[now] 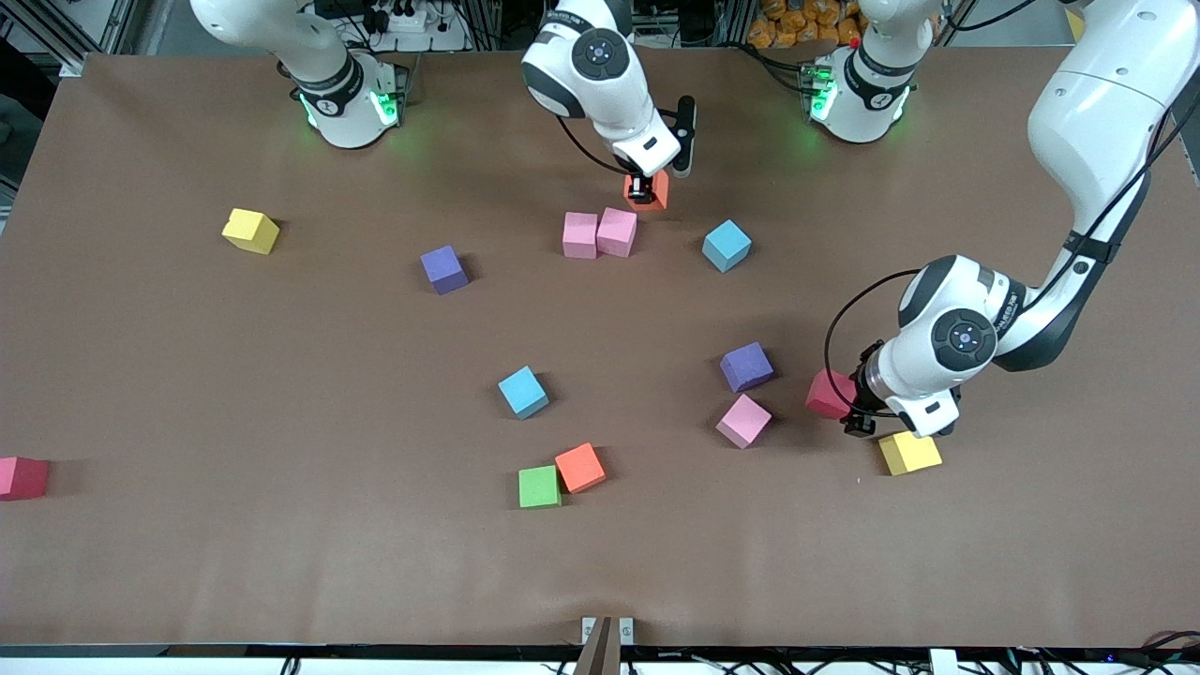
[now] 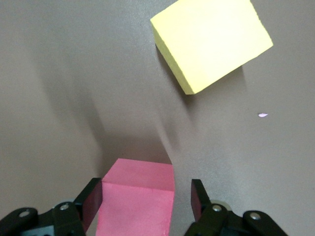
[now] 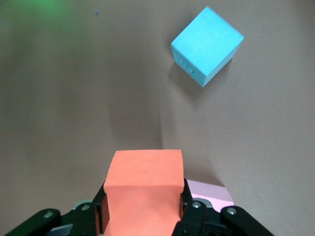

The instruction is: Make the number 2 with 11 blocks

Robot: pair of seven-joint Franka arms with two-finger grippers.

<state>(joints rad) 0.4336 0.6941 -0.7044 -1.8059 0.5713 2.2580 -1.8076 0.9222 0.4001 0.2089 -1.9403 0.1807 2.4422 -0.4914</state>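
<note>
My right gripper (image 1: 643, 190) (image 3: 142, 209) hangs over the table next to two touching pink blocks (image 1: 598, 233), shut on an orange block (image 1: 653, 191) (image 3: 143, 189). A blue block (image 1: 727, 246) (image 3: 207, 45) lies beside them, toward the left arm's end. My left gripper (image 1: 855, 418) (image 2: 146, 199) stands open astride a red block (image 1: 829, 393) (image 2: 138, 196), with a gap at one finger. A yellow block (image 1: 909, 453) (image 2: 210, 43) lies close by, nearer the front camera. Other blocks are scattered; no number 2 is in view.
Loose blocks: yellow (image 1: 250, 231), purple (image 1: 443, 269), blue (image 1: 522, 392), purple (image 1: 746, 367), pink (image 1: 743, 421), green (image 1: 539, 487) touching orange (image 1: 580, 468). A red one (image 1: 22, 477) sits at the table's edge at the right arm's end.
</note>
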